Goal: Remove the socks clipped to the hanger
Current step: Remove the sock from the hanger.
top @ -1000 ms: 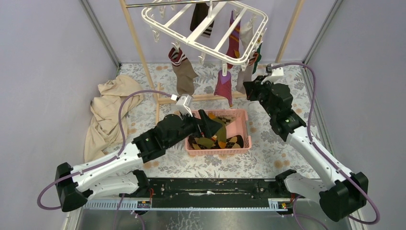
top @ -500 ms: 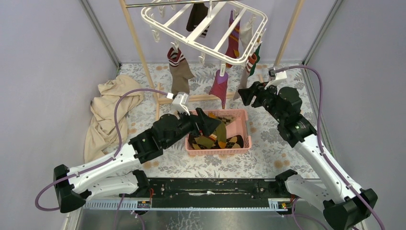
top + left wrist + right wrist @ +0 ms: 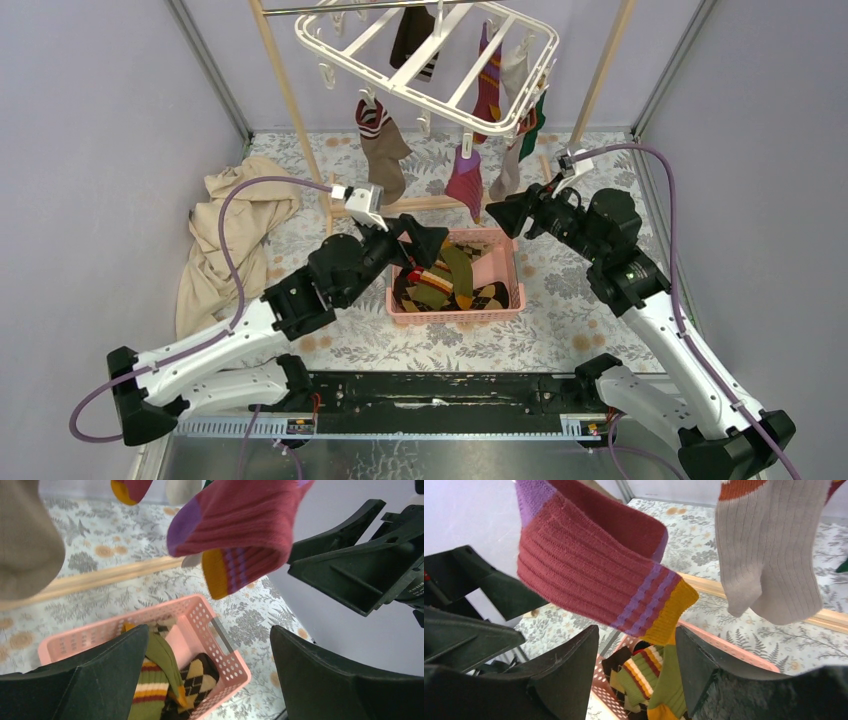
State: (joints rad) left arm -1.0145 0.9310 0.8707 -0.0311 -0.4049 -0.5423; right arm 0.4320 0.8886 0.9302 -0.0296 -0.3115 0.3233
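The left gripper (image 3: 428, 240) hangs above the pink basket (image 3: 450, 315), fingers spread wide and holding nothing. Just to its right, a maroon sock (image 3: 465, 180) dangles from the front rail of the white hanger (image 3: 430, 92), between a brown sock (image 3: 383, 160) and a grey sock (image 3: 508, 170). The right gripper (image 3: 500, 215) faces it from the other side, fingers parted and empty.

Both grippers point at this one sock, so they may knock together beneath it. A tug might swing the light hanger instead of freeing the clip, whose grip probably cannot be judged from here. A released sock could miss the basket.
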